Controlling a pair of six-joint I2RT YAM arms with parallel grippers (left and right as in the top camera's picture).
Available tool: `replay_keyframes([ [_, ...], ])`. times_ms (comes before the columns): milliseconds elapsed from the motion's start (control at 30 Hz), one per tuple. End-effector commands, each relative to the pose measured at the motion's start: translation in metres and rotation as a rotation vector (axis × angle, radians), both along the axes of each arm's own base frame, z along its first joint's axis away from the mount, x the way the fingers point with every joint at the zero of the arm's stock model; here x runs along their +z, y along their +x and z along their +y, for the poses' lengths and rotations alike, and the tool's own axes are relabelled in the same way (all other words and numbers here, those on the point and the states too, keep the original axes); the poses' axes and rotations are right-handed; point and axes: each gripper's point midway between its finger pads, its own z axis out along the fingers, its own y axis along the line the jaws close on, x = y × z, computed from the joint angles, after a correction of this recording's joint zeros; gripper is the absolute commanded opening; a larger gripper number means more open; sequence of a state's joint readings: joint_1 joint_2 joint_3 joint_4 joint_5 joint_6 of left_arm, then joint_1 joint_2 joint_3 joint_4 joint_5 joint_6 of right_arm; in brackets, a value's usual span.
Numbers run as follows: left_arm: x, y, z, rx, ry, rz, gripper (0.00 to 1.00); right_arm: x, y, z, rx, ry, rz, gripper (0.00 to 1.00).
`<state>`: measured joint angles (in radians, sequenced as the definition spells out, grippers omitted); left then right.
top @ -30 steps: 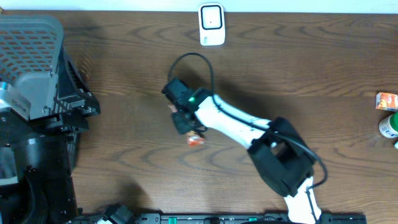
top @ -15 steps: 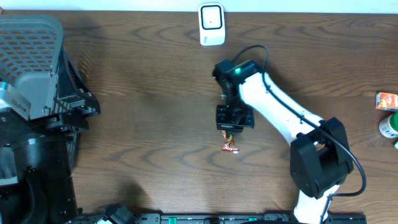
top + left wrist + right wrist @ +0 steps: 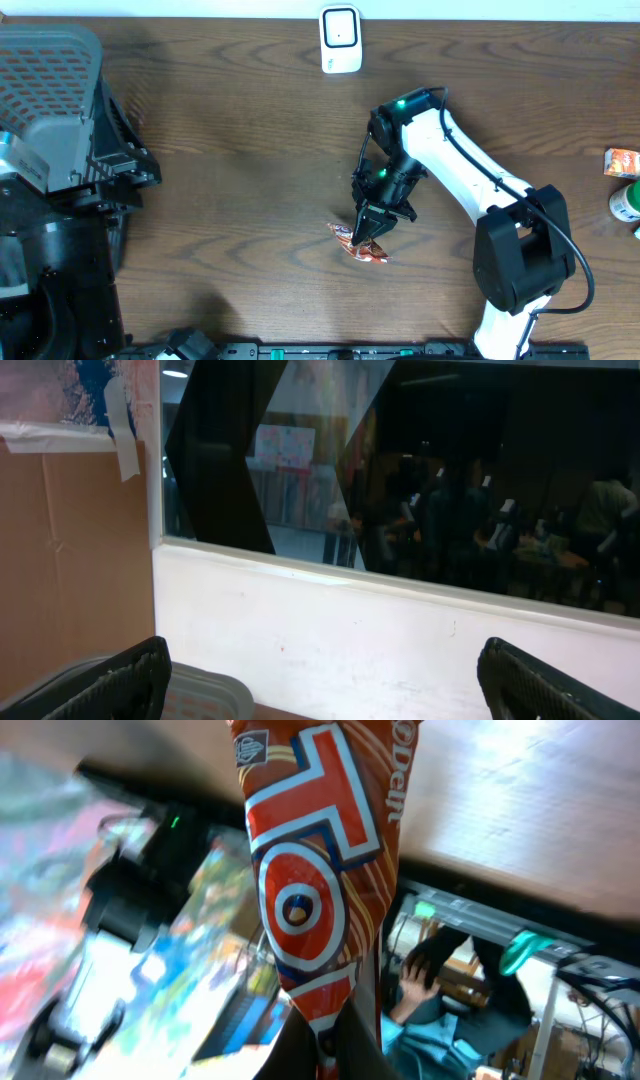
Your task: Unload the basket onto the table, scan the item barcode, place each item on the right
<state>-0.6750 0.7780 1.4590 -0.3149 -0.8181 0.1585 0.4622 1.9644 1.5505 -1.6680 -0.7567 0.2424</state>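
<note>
The item is a red-orange snack packet (image 3: 360, 246) with a blue-and-white pattern. My right gripper (image 3: 371, 226) is shut on one end of it, near the table's middle, in the overhead view. The right wrist view is filled by the packet (image 3: 315, 870), pinched between my fingers (image 3: 365, 1045) at the bottom edge. No barcode shows on the side I see. A white scanner (image 3: 340, 40) stands at the back edge, well apart from the packet. In the left wrist view my left gripper (image 3: 325, 685) is open and empty, facing a white wall and a dark window.
A grey mesh basket (image 3: 45, 60) sits at the far left behind my black left gripper. A small orange box (image 3: 621, 161) and a green-and-white bottle (image 3: 626, 203) lie at the right edge. The brown wooden table (image 3: 220, 220) stretches between them.
My right arm swung from left of centre to the right with the packet. Its wrist turned, so the packet now points toward the front edge. The left gripper stayed open.
</note>
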Motion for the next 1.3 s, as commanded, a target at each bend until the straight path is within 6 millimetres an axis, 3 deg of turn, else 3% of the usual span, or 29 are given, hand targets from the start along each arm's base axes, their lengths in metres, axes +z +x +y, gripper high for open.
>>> replay_keyframes([
  [0,-0.001,0.000,0.002,0.011,0.011,0.004,0.98,0.017,0.000,0.013,-0.029,0.163,0.035,0.01],
  [367,-0.001,0.000,0.002,0.011,0.011,0.004,0.98,0.022,0.038,0.000,-0.186,0.277,0.023,0.01],
  [467,-0.001,0.000,0.002,0.011,0.011,0.004,0.98,0.006,0.054,-0.013,-0.179,0.285,-0.046,0.01],
  [633,-0.001,0.000,0.002,0.011,0.011,0.004,0.98,-0.011,0.070,-0.024,-0.225,0.339,-0.012,0.01],
  [800,-0.001,0.000,0.002,0.011,0.011,0.004,0.98,-0.060,0.084,-0.030,-0.145,0.360,-0.095,0.01],
  [933,0.000,0.000,0.001,0.010,0.011,0.004,0.98,-0.083,0.095,-0.027,-0.125,0.382,-0.149,0.01],
  [1133,0.000,0.000,0.002,0.011,0.011,0.004,0.98,-0.119,0.122,-0.048,-0.034,0.223,-0.333,0.02],
  [1267,-0.001,0.000,0.002,0.011,0.011,0.004,0.98,-0.118,0.134,-0.056,-0.011,0.144,-0.380,0.22],
])
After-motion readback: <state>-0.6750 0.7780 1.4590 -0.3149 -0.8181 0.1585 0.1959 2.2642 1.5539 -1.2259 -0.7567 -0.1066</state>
